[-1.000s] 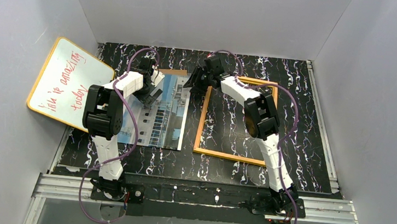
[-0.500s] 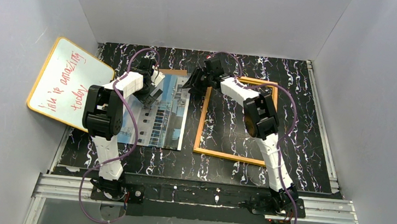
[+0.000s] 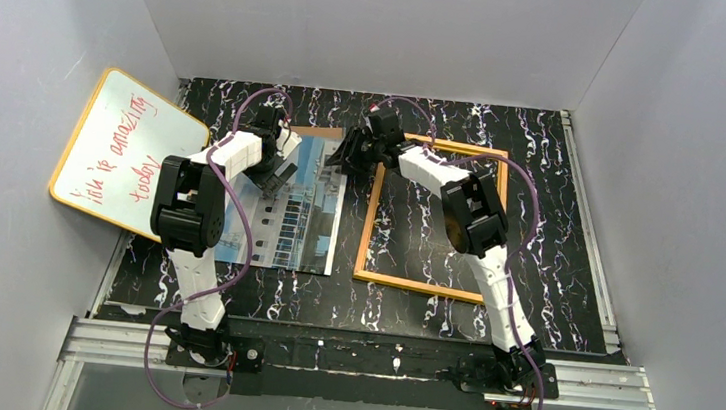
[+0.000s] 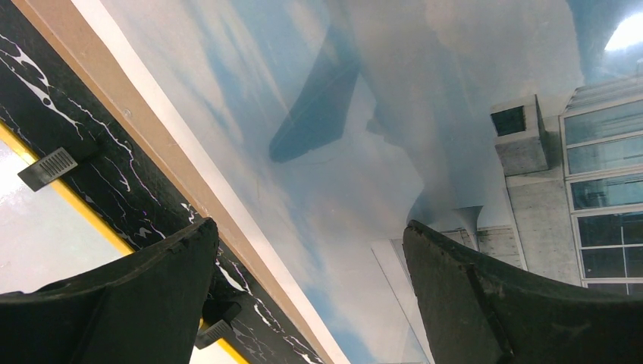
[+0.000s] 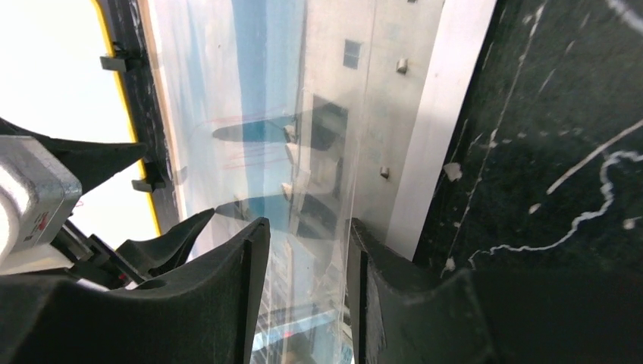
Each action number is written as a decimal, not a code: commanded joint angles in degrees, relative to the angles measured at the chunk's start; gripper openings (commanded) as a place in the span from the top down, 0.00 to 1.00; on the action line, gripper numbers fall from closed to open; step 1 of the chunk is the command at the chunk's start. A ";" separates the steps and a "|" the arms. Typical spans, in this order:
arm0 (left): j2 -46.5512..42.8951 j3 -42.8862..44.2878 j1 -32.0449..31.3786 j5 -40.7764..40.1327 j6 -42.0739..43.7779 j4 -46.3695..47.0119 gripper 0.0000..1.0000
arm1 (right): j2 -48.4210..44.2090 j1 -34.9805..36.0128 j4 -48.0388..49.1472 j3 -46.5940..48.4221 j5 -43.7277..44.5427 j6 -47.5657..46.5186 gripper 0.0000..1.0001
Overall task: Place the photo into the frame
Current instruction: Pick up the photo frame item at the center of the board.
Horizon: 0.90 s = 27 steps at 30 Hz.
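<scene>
Though hidden overhead, left gripper (image 4: 311,227) spread above photo (image 4: 425,98), right gripper (image 5: 308,224) narrowly apart

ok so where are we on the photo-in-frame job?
Nothing done yet: the photo lies face up left of the frame, which shows only tabletop inside it. In hand: the right pincer sits nearly closed at the photo's far right corner, grip unclear; the left pincer hangs open over the print. Left: lift the photo, carry it across, seat it in the frame.
</scene>
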 commanded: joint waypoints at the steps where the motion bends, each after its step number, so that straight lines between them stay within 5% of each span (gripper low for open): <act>1: 3.70 -4.12 -0.03 2.97 -0.73 -2.91 0.09 | -5.24 1.46 6.20 -4.18 -4.91 2.88 0.51; 7: 3.14 -3.65 -0.04 2.84 -0.84 -3.21 0.09 | -9.63 2.57 12.55 -9.72 -6.77 5.60 0.55; 15: 0.63 5.72 3.08 7.31 -2.52 -12.08 0.08 | -9.66 3.97 8.92 -9.25 -6.96 4.42 0.98; 22: -2.60 19.75 6.96 10.01 -2.07 -21.26 0.02 | -20.55 2.16 -0.29 -10.95 -4.76 -3.56 0.99; 27: -4.02 21.78 5.85 12.71 -2.44 -23.86 0.02 | -32.73 -4.18 -12.96 -18.31 -5.02 -10.98 0.99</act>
